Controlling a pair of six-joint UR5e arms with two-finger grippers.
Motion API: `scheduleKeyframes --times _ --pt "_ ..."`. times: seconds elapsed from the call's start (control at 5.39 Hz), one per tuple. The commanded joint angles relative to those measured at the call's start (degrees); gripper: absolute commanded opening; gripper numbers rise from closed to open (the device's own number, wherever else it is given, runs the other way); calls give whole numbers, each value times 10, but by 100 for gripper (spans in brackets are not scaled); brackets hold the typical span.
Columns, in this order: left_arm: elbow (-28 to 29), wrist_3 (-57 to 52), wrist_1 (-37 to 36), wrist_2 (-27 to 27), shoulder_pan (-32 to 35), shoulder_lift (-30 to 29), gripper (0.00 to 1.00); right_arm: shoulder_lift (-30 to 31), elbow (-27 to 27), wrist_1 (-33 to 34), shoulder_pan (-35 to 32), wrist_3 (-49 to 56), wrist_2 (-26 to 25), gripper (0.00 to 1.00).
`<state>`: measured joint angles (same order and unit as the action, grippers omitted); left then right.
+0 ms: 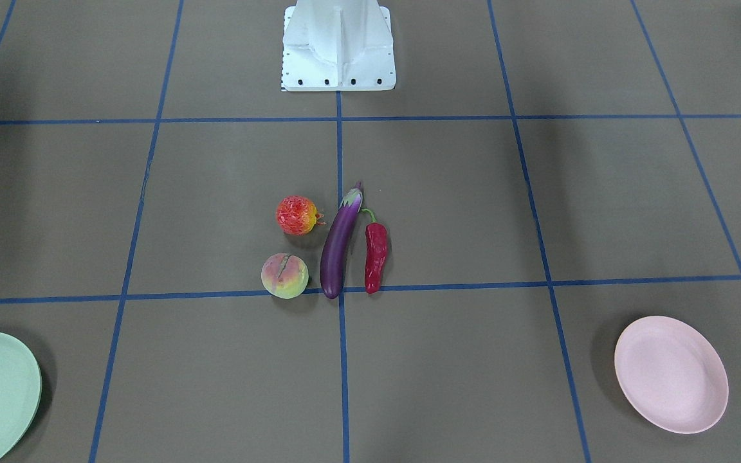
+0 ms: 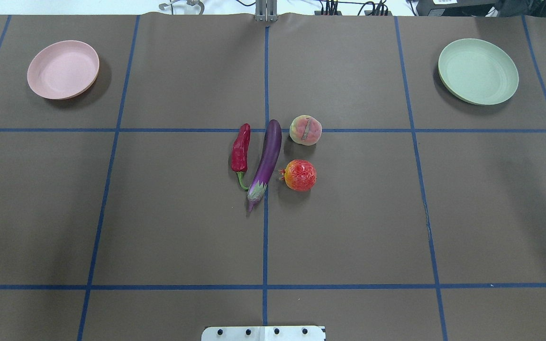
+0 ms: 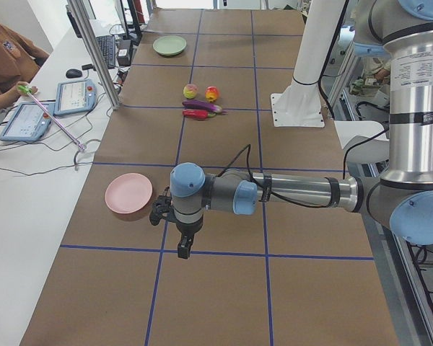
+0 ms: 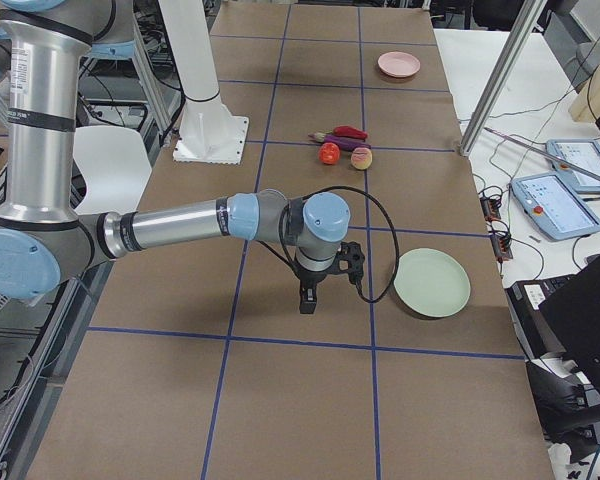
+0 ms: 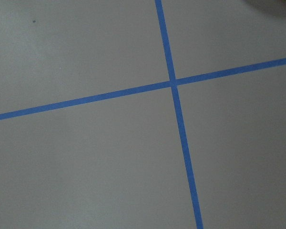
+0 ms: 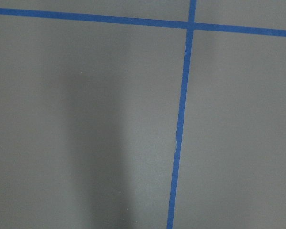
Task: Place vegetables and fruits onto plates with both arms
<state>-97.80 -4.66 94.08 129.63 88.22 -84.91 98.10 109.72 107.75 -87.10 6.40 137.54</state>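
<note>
The purple eggplant lies at the table's middle, with the red chili on its left. The peach and the bumpy red-orange fruit lie on its right. The pink plate stands far left and the mint green plate far right, both empty. My left gripper shows only in the exterior left view, pointing down near the pink plate. My right gripper shows only in the exterior right view, near the green plate. I cannot tell whether either is open or shut.
The white base block stands at the robot's edge of the table. Blue tape lines grid the brown surface. An operator and tablets sit at a side bench beyond aluminium posts.
</note>
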Motion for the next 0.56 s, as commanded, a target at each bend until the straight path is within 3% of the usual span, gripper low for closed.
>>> scheduleKeyframes --times 0.0,0.37 --pt "-1 0 1 1 0 0 100 -4 -5 0 0 1 6 100" --pt "-24 2 -6 2 -26 -27 100 -9 -6 0 1 0 6 100"
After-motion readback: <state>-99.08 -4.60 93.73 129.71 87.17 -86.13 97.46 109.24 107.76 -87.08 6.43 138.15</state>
